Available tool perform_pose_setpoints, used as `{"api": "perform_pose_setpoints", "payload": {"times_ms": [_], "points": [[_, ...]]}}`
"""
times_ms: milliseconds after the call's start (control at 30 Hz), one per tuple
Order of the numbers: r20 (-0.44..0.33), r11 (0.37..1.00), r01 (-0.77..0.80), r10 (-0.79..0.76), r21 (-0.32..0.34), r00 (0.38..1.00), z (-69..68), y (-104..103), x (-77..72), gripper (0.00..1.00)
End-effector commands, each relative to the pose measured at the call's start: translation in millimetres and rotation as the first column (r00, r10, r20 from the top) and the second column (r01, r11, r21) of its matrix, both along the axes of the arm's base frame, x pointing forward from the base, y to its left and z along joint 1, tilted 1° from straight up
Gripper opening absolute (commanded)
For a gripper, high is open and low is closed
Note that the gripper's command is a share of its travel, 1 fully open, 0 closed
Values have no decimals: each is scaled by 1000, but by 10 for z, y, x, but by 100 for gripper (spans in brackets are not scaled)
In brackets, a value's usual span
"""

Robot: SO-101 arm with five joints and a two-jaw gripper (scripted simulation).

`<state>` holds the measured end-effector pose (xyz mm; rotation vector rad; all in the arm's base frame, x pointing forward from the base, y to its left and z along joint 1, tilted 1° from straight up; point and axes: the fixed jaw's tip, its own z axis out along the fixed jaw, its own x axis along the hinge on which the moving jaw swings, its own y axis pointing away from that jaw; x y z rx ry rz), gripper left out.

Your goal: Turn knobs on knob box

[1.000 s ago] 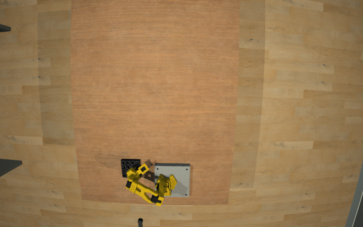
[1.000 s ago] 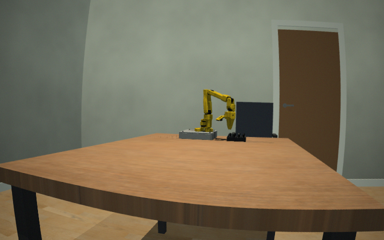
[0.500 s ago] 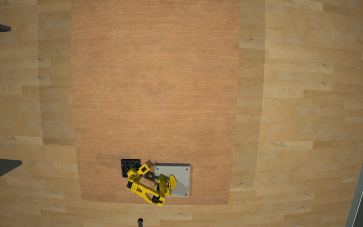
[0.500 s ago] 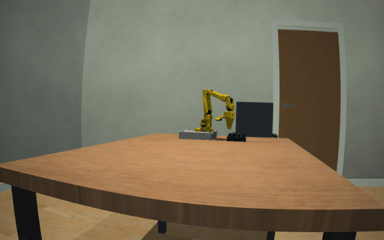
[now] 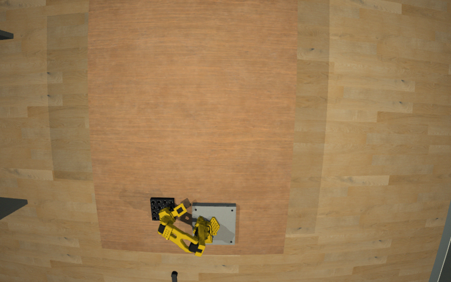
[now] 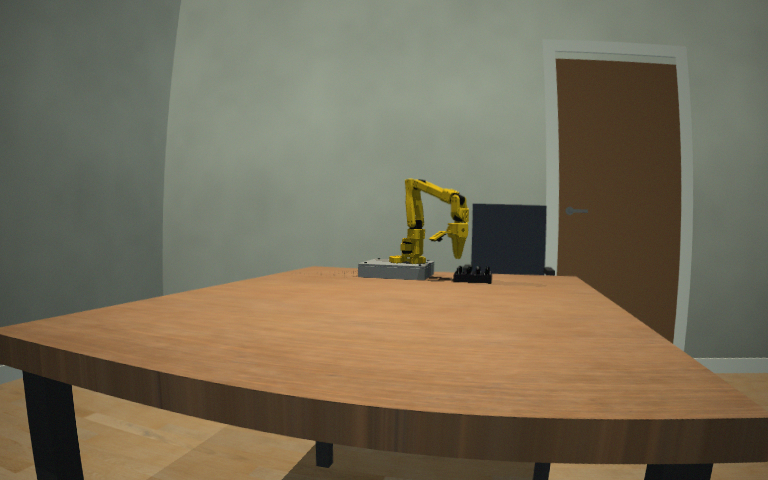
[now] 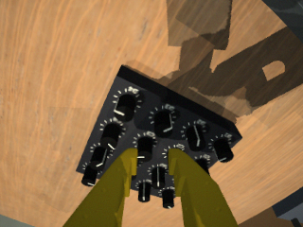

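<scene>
Box (image 7: pixel 166 128) under tool (image 7: pixel 151 157) — apparently apart.

Pincer (image 7: pixel 151 154) fingers hide part of the knob box (image 7: pixel 129 82); marks unreadable.

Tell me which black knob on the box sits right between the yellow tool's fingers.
Not just one: two black knobs in the nearest row and one in the row behind it, framed by both fingers of the tool; the others lie beyond or outside.
</scene>
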<state>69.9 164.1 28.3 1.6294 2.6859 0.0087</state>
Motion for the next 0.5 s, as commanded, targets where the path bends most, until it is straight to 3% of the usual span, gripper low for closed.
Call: {"api": "perform_pose_setpoints", "payload": {"times_ms": [0,267,467], "points": [[-2,998,63,-63,-1,998,4,-32,35,9],[-2,982,187,-187,-1,982,12,-64,109,10],[-2,936,352,-352,0,936,24,-115,207,11]]}}
